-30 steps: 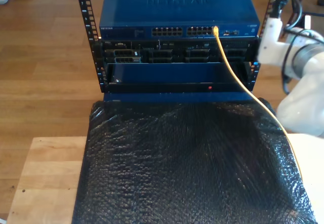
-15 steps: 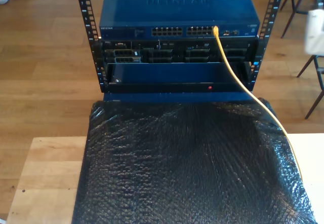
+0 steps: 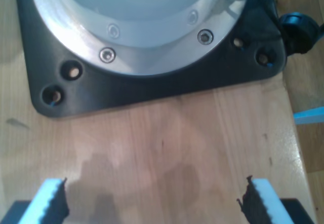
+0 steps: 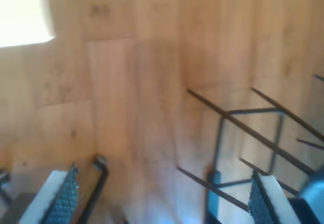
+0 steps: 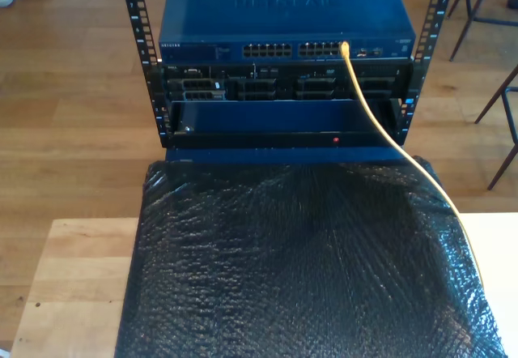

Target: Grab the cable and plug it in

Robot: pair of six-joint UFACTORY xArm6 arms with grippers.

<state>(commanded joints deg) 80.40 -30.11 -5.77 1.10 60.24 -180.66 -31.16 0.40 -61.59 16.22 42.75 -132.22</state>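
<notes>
Second end effector (image 4: 159, 203), jaws apart, has left the exterior view; cable (image 5: 380, 119) stays plugged.

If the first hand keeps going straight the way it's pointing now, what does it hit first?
Most likely the bare wooden tabletop: my first hand points at it with open jaws, short of the black base plate. Depth is unclear.

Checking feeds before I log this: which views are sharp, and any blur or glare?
Exterior view: sharp, cable and switch ports distinct, sheen on the black wrap. First wrist view: soft, glare on the arm base. Second wrist view: motion-blurred, blown-out bright patch.
</notes>
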